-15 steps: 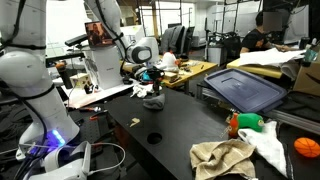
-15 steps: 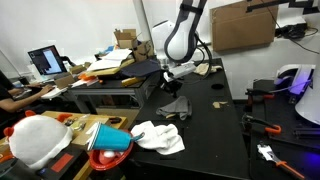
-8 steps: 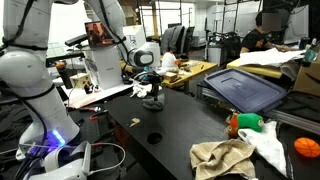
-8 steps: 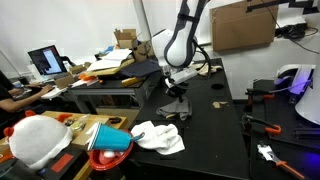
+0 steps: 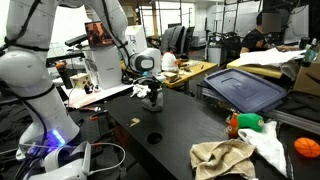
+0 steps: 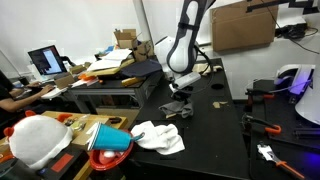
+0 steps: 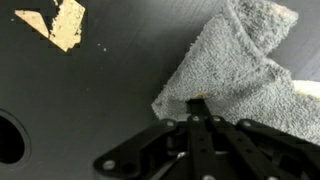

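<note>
Grey towel (image 7: 240, 70) fills the 2 o'clock part of the wrist view, bunched and folded over on itself. Its lower edge runs down to the gripper (image 7: 200, 103), which comes in from 6 o'clock. The jaws are drawn together, and their tips meet on that edge, pinching a fold of the cloth. From the tips, the rest of the grey towel spreads away toward 1 and 2 o'clock over the black table (image 7: 100, 90).

In both exterior views the gripper (image 5: 150, 86) (image 6: 183, 84) points straight down, with the towel (image 5: 153, 100) (image 6: 177, 106) directly under it at 6 o'clock. The cloth is gathered into a dark heap on the table.

A tan scrap (image 7: 58, 22) lies flat on the table at 10 o'clock from the fingertips, well apart from the towel. A round hole (image 7: 6, 136) in the tabletop shows at the 8 o'clock edge of the wrist view. In an exterior view, a pale crumpled cloth (image 6: 158, 137) lies on the table at 7 o'clock from the towel, clear of it.

Compared with a second ago, the wrist stands a little lower in both exterior views and has shifted slightly toward 3 o'clock. The jaws were closed then, as they are now, and the towel has kept about the same spot under them. Whether its heap has changed shape is too small to tell.
</note>
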`<state>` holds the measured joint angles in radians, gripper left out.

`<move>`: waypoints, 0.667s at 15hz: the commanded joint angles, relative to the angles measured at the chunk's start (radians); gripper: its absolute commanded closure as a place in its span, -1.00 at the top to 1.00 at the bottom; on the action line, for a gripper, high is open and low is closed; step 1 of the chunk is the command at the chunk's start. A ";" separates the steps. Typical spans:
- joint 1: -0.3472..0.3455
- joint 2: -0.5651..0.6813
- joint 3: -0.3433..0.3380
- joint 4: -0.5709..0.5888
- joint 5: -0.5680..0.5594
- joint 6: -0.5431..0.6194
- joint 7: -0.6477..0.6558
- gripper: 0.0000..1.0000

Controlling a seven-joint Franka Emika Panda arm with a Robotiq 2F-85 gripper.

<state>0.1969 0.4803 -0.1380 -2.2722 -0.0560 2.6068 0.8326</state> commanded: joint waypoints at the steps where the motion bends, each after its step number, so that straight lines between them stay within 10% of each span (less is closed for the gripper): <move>1: 0.014 0.032 -0.024 0.000 -0.020 0.013 0.028 -1.00; 10: 0.027 -0.030 -0.027 -0.030 -0.049 0.018 0.016 -1.00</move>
<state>0.2055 0.4775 -0.1473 -2.2729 -0.0759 2.6082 0.8326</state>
